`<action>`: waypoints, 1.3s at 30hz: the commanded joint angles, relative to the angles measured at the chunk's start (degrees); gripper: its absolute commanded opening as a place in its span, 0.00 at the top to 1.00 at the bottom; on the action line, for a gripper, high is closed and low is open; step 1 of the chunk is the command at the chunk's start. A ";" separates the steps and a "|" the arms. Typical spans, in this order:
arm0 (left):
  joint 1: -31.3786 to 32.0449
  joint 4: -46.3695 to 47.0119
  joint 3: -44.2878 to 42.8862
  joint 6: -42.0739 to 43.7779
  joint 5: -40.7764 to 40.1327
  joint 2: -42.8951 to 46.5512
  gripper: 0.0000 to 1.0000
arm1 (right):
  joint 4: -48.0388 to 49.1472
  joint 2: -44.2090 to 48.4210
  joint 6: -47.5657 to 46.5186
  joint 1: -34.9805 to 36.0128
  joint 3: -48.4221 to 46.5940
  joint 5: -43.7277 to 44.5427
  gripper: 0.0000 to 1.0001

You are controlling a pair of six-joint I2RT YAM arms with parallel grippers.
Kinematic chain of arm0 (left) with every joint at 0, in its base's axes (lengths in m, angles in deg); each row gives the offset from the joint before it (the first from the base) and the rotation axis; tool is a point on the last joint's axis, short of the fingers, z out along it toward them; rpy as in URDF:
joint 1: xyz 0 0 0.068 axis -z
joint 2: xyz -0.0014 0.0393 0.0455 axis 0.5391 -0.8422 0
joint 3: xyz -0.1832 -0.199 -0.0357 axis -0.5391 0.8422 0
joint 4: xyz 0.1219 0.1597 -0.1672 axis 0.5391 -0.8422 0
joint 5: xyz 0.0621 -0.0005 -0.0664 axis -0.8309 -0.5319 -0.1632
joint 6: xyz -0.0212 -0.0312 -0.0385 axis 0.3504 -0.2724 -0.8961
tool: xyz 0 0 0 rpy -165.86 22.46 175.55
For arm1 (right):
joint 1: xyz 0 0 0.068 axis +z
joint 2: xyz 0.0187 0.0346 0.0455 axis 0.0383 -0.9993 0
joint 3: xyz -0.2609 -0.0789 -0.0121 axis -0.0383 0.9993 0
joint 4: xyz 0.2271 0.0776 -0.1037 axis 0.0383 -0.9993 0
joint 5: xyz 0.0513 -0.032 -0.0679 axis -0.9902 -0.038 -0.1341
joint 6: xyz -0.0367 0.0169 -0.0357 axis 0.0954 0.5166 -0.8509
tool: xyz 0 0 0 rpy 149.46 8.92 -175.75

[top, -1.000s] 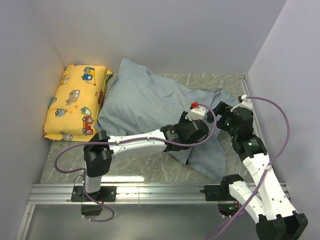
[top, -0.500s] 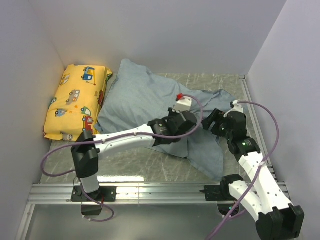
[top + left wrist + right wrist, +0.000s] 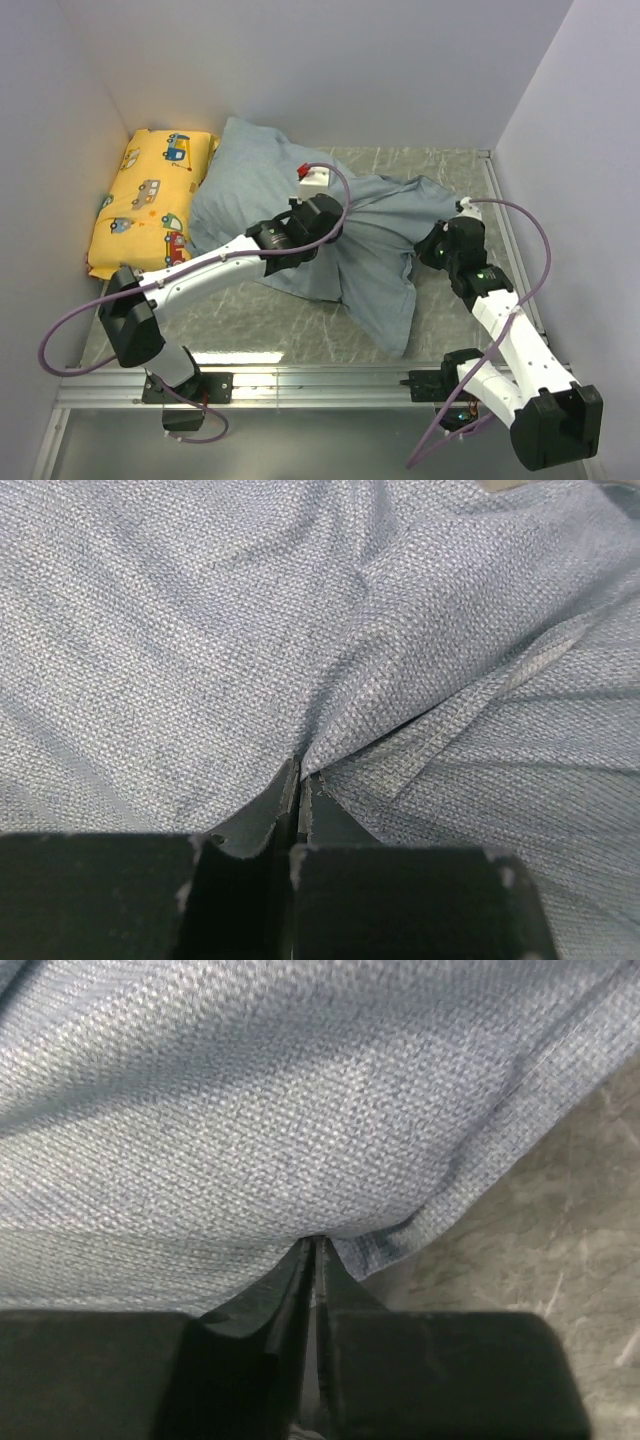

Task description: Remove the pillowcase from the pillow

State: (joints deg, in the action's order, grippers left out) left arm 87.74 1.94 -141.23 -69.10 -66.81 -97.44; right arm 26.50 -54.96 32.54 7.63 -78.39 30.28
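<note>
The blue-grey pillowcase (image 3: 370, 265) lies spread across the table, plump at the back left and flat and loose toward the front right. The pillow is hidden inside it; no white shows. My left gripper (image 3: 338, 226) is over the middle of the fabric, shut on a raised fold of the pillowcase (image 3: 300, 630), the cloth running into the closed left gripper (image 3: 300, 777). At the right, my right gripper (image 3: 427, 252) is shut on the pillowcase (image 3: 250, 1090) near its hemmed edge, seen pinched in the right gripper (image 3: 314, 1246). The cloth is drawn taut between the two grippers.
A yellow vehicle-print cushion (image 3: 150, 205) lies against the left wall, touching the pillowcase's plump end. Grey marbled tabletop (image 3: 250, 320) shows in front of the fabric. Walls close in left, back and right. A metal rail (image 3: 300, 385) runs along the near edge.
My left gripper shut on the fabric and moved back and left, dragging it along. My right gripper closed on the fabric's right edge. The loose cloth now stretches between them.
</note>
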 commanded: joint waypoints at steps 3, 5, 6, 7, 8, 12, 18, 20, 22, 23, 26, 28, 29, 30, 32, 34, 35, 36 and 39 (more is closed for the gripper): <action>-1.41 4.21 2.58 0.68 4.54 5.46 0.97 | 1.15 2.41 -3.63 6.74 -6.29 0.44 0.59; -1.41 5.70 3.20 0.68 8.23 5.91 0.96 | -0.43 2.07 -6.16 12.82 -8.48 6.42 0.44; -1.50 6.41 3.37 0.59 9.03 6.26 0.96 | -0.35 1.80 -6.70 15.55 -9.71 8.27 0.40; -1.41 6.59 3.38 0.24 9.56 6.26 0.95 | -0.09 1.36 -7.40 20.01 -10.16 10.12 0.37; -1.50 6.59 3.20 0.24 9.83 6.26 0.95 | 1.40 0.40 -9.15 21.97 -10.60 10.40 0.31; -1.50 6.68 2.67 -0.11 11.50 6.70 0.94 | 2.11 -5.13 -12.85 29.97 -13.67 13.55 0.23; -1.59 6.41 2.67 -0.55 12.29 7.58 0.94 | 3.52 -15.68 -15.76 33.59 -17.98 19.80 0.22; -1.67 6.24 2.94 -0.64 12.12 7.84 0.93 | 3.17 -18.14 -15.59 33.77 -18.95 19.89 0.35; -1.85 5.98 3.29 -0.72 11.68 8.54 0.92 | 2.73 -18.50 -14.71 34.12 -19.13 21.91 0.54; -1.85 5.71 3.64 -0.64 11.59 8.81 0.91 | 1.86 -18.07 -13.31 34.12 -19.22 23.05 0.74; -2.38 5.19 4.08 -0.72 10.97 9.77 0.90 | -1.65 -16.14 -11.02 34.12 -19.65 29.19 0.91; -2.99 4.92 4.43 -1.07 10.80 10.13 0.90 | -3.33 -13.77 -9.70 34.21 -19.75 31.66 0.97; -3.69 4.83 4.61 -1.16 10.88 10.30 0.90 | -4.73 -12.97 -9.35 34.12 -19.66 31.93 0.98; -3.87 4.74 4.69 -1.25 10.80 10.48 0.91 | -5.26 -12.01 -8.91 34.03 -19.40 32.20 0.98; -4.48 4.48 4.87 -1.87 10.27 10.65 0.91 | -8.06 -9.99 -7.16 34.12 -18.87 33.86 0.98; -5.98 3.52 4.96 -3.27 9.05 10.66 0.92 | -10.53 -9.10 -5.66 33.86 -18.25 36.40 0.99; -6.68 2.38 4.61 -4.23 8.17 10.48 0.94 | -13.07 -8.58 -3.82 32.64 -17.55 38.68 1.00; -8.51 1.59 4.61 -5.11 6.77 10.39 0.94 | -13.87 -8.31 -2.94 31.58 -16.94 38.96 1.00; -13.95 1.22 7.05 -8.72 9.63 11.61 0.98 | -13.62 -5.68 -1.26 24.47 -12.55 35.11 1.00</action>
State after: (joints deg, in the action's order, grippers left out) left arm 79.01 4.47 -136.29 -73.73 -55.80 -88.69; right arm 16.45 -63.09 27.29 37.72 -93.97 62.89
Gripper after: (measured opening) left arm 0.033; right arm 0.008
